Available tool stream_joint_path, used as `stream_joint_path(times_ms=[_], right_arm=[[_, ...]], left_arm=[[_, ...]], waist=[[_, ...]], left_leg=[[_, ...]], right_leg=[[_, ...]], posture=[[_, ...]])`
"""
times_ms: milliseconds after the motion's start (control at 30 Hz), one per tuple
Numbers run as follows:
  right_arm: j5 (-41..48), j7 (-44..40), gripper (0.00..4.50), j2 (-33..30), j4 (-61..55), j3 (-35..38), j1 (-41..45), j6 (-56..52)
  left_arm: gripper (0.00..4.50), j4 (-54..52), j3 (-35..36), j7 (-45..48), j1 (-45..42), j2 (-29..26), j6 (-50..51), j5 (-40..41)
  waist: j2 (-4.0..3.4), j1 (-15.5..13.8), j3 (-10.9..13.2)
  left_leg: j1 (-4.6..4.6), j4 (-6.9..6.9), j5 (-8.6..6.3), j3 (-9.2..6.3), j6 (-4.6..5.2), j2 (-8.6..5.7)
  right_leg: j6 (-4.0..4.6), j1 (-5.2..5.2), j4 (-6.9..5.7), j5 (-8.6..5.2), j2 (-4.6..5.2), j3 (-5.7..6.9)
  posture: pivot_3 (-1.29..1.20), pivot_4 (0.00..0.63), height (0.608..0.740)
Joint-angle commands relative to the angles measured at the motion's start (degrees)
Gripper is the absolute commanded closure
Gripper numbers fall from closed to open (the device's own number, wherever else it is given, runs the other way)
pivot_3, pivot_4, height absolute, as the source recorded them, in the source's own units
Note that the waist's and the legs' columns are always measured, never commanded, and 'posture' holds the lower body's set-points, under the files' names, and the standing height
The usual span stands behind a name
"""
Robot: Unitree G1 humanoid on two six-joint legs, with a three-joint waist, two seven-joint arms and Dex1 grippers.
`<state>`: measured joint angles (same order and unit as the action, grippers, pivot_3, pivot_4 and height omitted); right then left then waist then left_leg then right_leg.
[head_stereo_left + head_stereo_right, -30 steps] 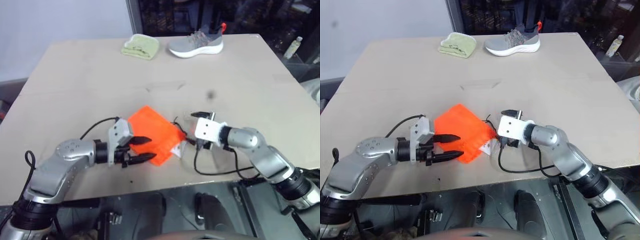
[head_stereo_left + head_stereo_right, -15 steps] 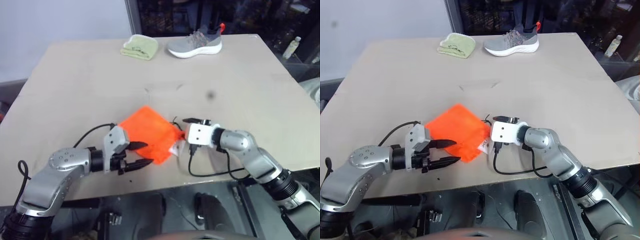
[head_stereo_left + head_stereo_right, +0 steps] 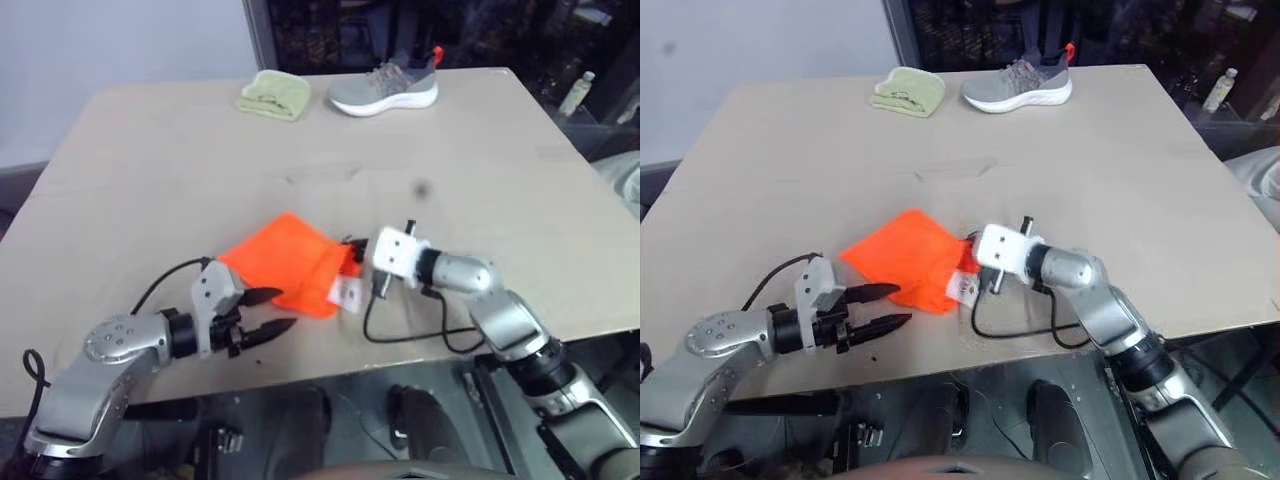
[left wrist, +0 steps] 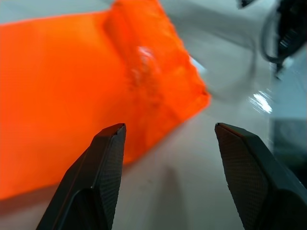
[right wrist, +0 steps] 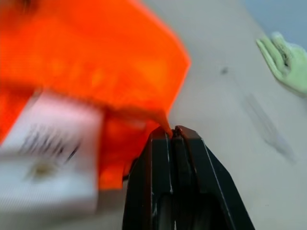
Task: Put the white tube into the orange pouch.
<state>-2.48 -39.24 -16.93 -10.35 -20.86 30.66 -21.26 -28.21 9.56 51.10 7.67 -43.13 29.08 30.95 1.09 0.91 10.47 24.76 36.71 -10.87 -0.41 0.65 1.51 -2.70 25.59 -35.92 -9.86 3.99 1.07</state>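
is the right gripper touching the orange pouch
Touching. In the right wrist view the right gripper has its fingers shut on an edge of the orange pouch, with a pinch of fabric caught between the tips.

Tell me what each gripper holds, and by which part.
The right gripper is shut on the pouch, pinching a bit of fabric at its edge. The left gripper is open beside the pouch and holds nothing.

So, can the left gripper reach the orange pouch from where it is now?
Probably yes. The left gripper is open, pointing at the orange pouch, with its near edge right by the upper finger.
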Motion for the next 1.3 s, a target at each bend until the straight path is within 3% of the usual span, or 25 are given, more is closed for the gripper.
stream_joint_path(times_ms=[33, 233, 533, 733, 833, 967, 1167, 1300], right_arm=[[4.61, 1.55, 4.41, 3.28, -3.45, 4.62, 5.67, -10.4], [6.11, 2.99, 4.41, 5.49, -4.13, 5.0, 11.19, -17.72], [8.19, 4.52, 4.41, 6.78, -4.32, 4.72, 12.43, -20.68], [9.06, 5.33, 4.41, 7.04, -1.34, 5.61, 14.18, -21.2], [12.89, 7.2, 4.41, 9.86, 1.29, 10.45, 17.13, -25.65], [19.75, 9.61, 4.41, 13.17, 5.13, 19.68, 25.3, -32.53], [26.51, 15.06, 4.41, 13.34, 11.3, 30.64, 36.76, -40.29], [23.95, 18.63, 4.41, 7.72, 15.6, 29.73, 40.62, -47.73]], left_arm=[[1.44, -6.5, -0.67, -5.82, -1.28, 2.36, 1.36, 0.11], [1.44, -9.42, -1.83, -14.83, -6.25, 7.2, 5.59, 0.52], [1.44, -7.79, -6.95, -20.31, -12.94, 9.21, 7.85, -3.61], [1.44, -3.78, -9.25, -18.64, -15.9, 7.43, 1.61, -9.46], [1.44, -0.68, -9.96, -18.54, -16.77, 7.69, -4.67, -13.73], [1.44, 2.4, -1.92, -13.46, -14.63, 9.42, -1.87, -2.11], [1.44, 6.33, 4.01, -8.66, -15.32, 7.62, 6.88, 9.99], [1.44, 7.48, 3.97, -11.65, -18.56, 9.75, 9.3, 12.21]], waist=[[0.0, -0.24, 0.0], [0.01, -0.32, -0.02], [0.02, -0.04, -0.02], [0.02, 0.0, -0.02], [0.02, 0.06, -0.02], [-0.01, 0.11, 0.0], [-0.03, -0.05, 0.01], [-0.02, -0.14, 0.0]], left_leg=[[0.0, 0.0, 0.0, -0.03, 0.0, 0.0], [0.01, 0.01, 0.0, -0.04, 0.0, -0.05], [0.01, 0.01, 0.01, -0.02, 0.01, -0.07], [-0.01, 0.01, 0.01, -0.02, 0.01, -0.07], [-0.02, 0.01, 0.01, -0.03, 0.01, -0.07], [0.03, -0.01, 0.01, 0.0, 0.01, -0.05], [0.06, -0.03, 0.01, -0.01, 0.01, -0.05], [0.07, 0.01, 0.01, -0.07, 0.01, -0.08]], right_leg=[[0.0, 0.0, 0.0, 0.0, -0.01, 0.02], [0.01, -0.04, 0.0, 0.0, 0.0, 0.02], [0.0, -0.03, -0.01, 0.01, -0.04, -0.04], [0.0, -0.02, -0.03, 0.01, -0.07, -0.06], [0.01, -0.02, -0.04, 0.02, -0.08, -0.06], [0.05, 0.03, -0.03, 0.04, -0.09, -0.09], [0.05, 0.01, 0.01, 0.04, -0.09, -0.08], [0.05, -0.01, 0.0, 0.04, -0.08, -0.07]], posture=[[0.0, 0.15, 0.74], [0.0, 0.15, 0.74], [0.0, 0.15, 0.74], [0.0, 0.15, 0.74], [0.0, 0.15, 0.74], [0.0, 0.15, 0.74], [0.0, 0.15, 0.74], [0.0, 0.15, 0.74]])
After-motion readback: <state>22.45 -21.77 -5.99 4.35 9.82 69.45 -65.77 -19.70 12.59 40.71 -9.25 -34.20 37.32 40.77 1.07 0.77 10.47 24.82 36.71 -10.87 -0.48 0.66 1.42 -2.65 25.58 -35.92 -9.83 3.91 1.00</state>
